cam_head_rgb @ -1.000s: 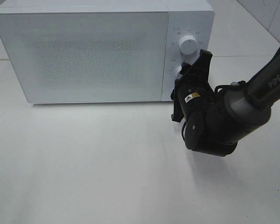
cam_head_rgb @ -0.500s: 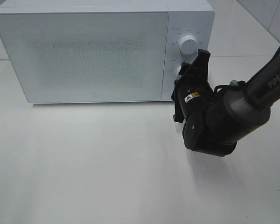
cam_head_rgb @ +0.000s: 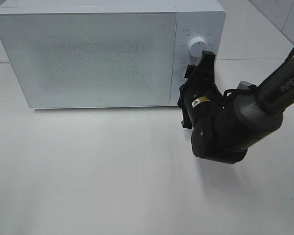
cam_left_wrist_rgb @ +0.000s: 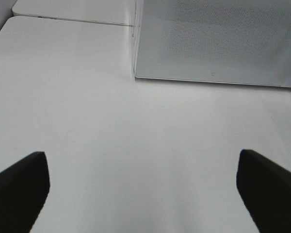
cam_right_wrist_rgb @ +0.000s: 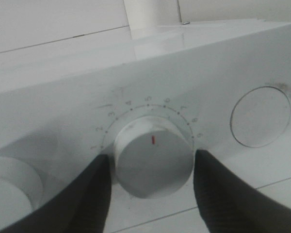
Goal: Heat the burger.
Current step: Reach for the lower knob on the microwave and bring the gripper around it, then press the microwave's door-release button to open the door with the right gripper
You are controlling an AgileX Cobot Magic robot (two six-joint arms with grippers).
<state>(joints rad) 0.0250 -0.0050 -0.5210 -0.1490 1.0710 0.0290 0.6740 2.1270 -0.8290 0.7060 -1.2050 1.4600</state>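
Observation:
The burger is out of view; the white microwave has its door shut and the frosted front hides the inside. My right gripper is at the control panel, with its black fingers on either side of the lower dial. That dial has a red mark that points up toward the middle of its number scale. The fingers stand just off the dial's sides, so the gripper is open around it. My left gripper is open over bare table, well short of the microwave's front.
An upper dial sits above the right gripper on the panel. A round button lies beside the lower dial. The white table stretches in front of the microwave. The right arm reaches in from the right.
The right gripper's jaws have widened slightly off the lower dial, and the gripper has stayed in place at the panel. The left gripper stays the same.

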